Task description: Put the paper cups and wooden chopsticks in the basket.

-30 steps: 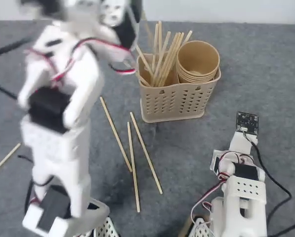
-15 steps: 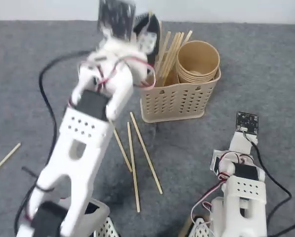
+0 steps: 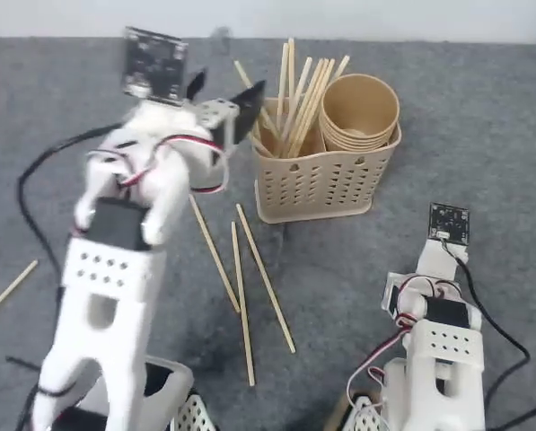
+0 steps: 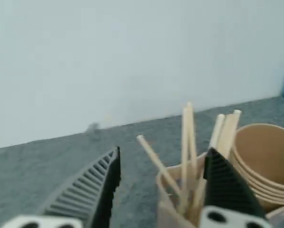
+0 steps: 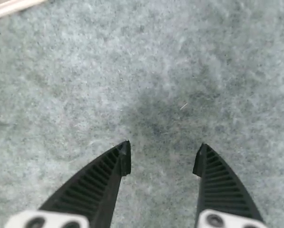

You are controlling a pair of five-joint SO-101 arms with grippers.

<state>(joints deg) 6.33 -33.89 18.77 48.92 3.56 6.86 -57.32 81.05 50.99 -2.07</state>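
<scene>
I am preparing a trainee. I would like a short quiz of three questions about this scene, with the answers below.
1. True or false: the paper cups stand inside the basket.
2. How many chopsticks lie on the carpet directly in front of the basket? A: one. B: three. C: six.
3. Fill in: the left gripper has its jaws ___ (open or shut).
Key: 1 true; 2 B; 3 open.
</scene>
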